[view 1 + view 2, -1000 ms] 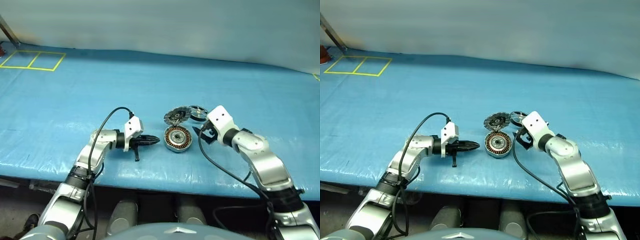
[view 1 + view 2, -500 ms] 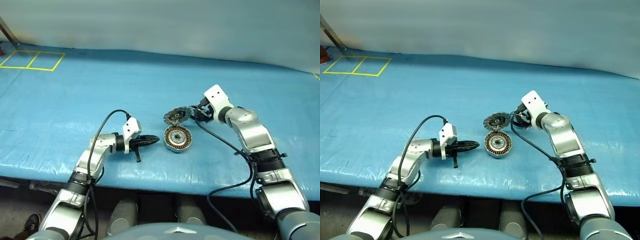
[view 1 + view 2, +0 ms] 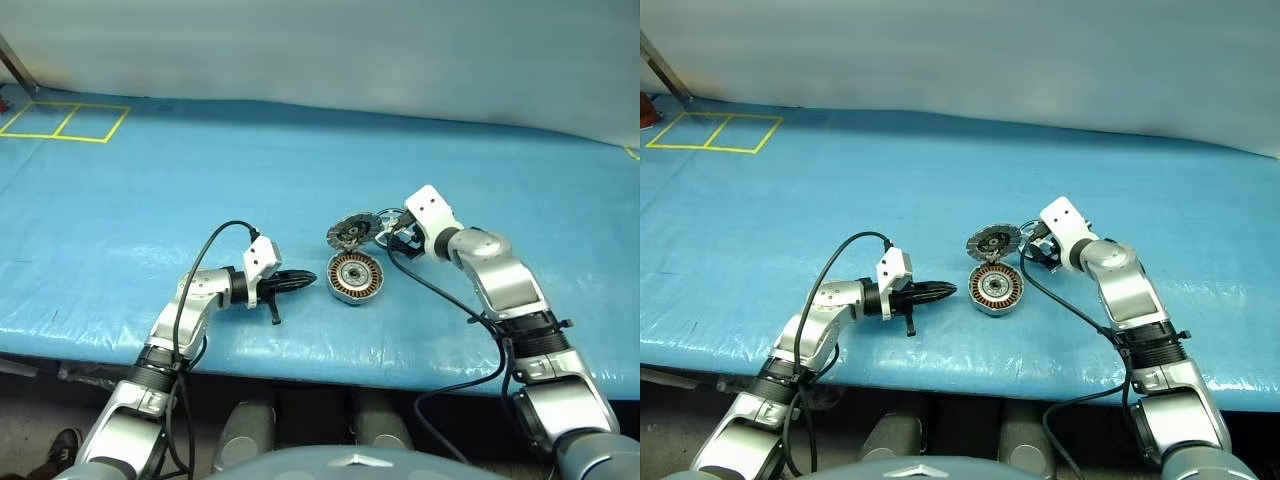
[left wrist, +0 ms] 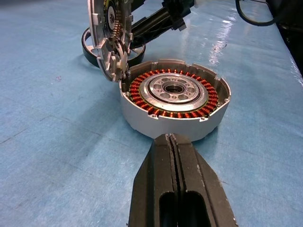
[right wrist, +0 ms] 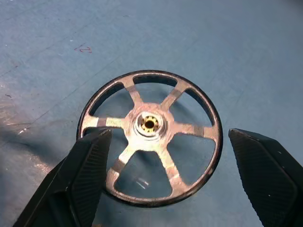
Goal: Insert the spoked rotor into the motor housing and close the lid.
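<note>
The motor housing (image 3: 355,277) sits open on the blue table (image 3: 150,190), copper windings showing. The lid (image 3: 352,231) stands tilted on edge, touching the housing's far rim. The spoked rotor (image 5: 150,136) lies flat on the table just beyond the lid. The right end effector (image 5: 177,177) hovers over the rotor, fingers spread wide on either side of it, gripping nothing. The left end effector (image 4: 173,142) is clenched empty, pointing at the housing's near wall, just short of it.

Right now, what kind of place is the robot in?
Probably a robot test workshop. A big table under a blue tarp, yellow tape squares marked on it, and loose motor parts such as the motor housing and spoked rotor.
</note>
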